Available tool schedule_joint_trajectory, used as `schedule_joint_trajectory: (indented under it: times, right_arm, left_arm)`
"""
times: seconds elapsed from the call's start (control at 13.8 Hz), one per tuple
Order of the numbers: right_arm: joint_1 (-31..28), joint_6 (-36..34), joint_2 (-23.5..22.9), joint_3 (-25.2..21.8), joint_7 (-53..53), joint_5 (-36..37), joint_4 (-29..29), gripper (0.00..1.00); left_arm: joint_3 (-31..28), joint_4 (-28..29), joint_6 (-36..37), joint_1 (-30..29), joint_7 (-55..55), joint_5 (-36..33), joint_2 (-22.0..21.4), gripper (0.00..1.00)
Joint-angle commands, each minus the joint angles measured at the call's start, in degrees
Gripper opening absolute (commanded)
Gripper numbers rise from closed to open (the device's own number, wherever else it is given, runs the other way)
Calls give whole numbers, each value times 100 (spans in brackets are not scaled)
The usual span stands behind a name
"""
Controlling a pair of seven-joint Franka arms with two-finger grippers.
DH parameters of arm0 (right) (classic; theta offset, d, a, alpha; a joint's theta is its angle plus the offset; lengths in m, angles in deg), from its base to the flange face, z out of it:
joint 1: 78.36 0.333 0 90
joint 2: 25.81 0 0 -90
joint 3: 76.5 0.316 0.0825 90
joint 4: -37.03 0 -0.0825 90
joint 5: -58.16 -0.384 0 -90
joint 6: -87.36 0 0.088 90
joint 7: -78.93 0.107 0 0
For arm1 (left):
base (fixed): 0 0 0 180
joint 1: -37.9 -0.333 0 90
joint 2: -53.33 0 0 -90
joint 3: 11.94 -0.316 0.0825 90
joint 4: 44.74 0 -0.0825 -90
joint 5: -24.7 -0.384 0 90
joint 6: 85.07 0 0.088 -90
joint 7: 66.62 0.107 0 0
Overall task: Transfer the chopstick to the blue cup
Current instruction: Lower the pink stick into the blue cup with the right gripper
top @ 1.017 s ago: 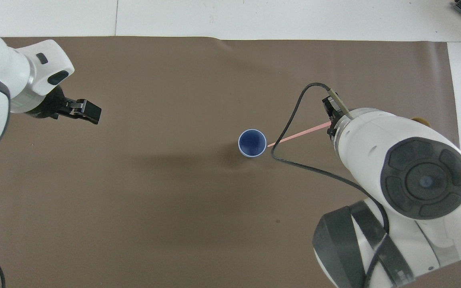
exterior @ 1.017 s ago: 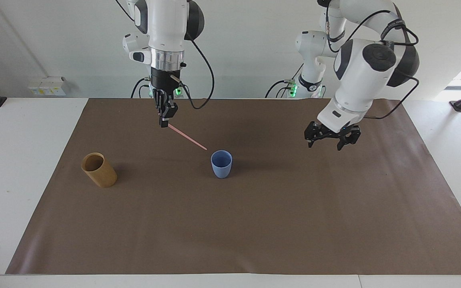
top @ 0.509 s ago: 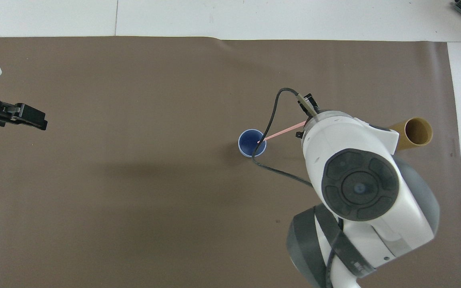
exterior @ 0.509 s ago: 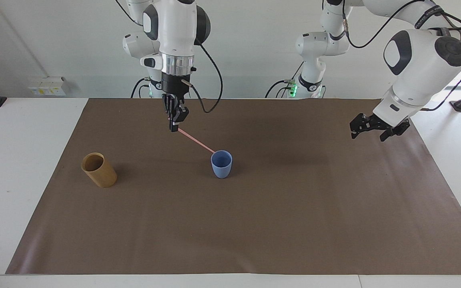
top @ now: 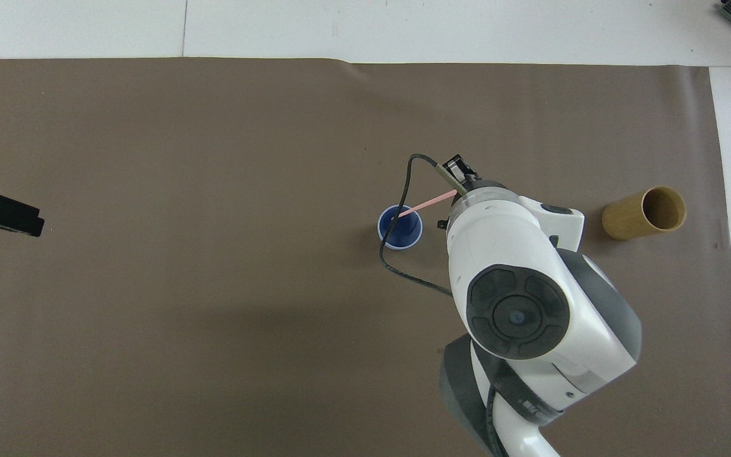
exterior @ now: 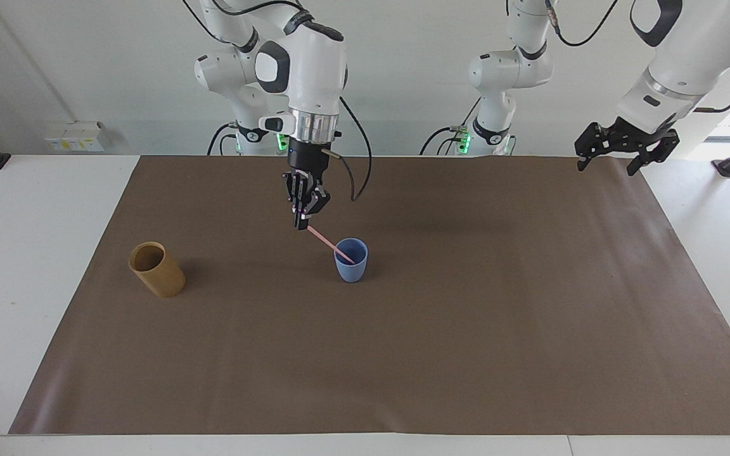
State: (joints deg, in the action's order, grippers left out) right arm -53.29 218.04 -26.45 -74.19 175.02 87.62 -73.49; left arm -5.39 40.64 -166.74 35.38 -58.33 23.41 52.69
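Note:
The blue cup [exterior: 351, 269] stands upright near the middle of the brown mat; it also shows in the overhead view [top: 411, 236]. My right gripper [exterior: 302, 223] is shut on the upper end of a pale-pink chopstick [exterior: 327, 242], just above the cup, toward the right arm's end. The chopstick slants down and its lower tip is inside the cup's mouth, as the overhead view [top: 428, 203] also shows. My left gripper [exterior: 606, 168] is open and empty, raised over the mat's edge at the left arm's end.
A tan cylindrical cup [exterior: 157, 270] sits on the mat toward the right arm's end, also seen in the overhead view [top: 641, 214]. The brown mat [exterior: 466, 354] covers most of the white table. A black cable loops from my right wrist over the blue cup.
My right gripper has moved toward the blue cup and lowered, bringing the chopstick's tip from beside the cup into its mouth. My left arm has pulled back and risen toward its own end of the table.

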Motion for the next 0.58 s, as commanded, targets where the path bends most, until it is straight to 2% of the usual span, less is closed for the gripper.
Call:
schedule_joint_trajectory:
  times: [0.0, 0.15, 0.44, 0.51]
  right_arm:
    - [-37, 474, 82, 32, 216, 184, -373, 0]
    - [-46, 704, 74, 32, 199, 184, -584, 0]
    - [15, 731, 30, 41, -133, 193, -805, 0]
    - [7, 731, 4, 41, -266, 193, -796, 8]
  left_arm:
    - [-75, 58, 116, 6, -3, -38, -200, 100]
    - [-119, 49, 54, -38, -3, -29, -200, 100]
    - [-58, 197, -226, 15, -38, 295, -226, 100]
    - [-66, 207, -236, -3, -47, 366, -252, 100]
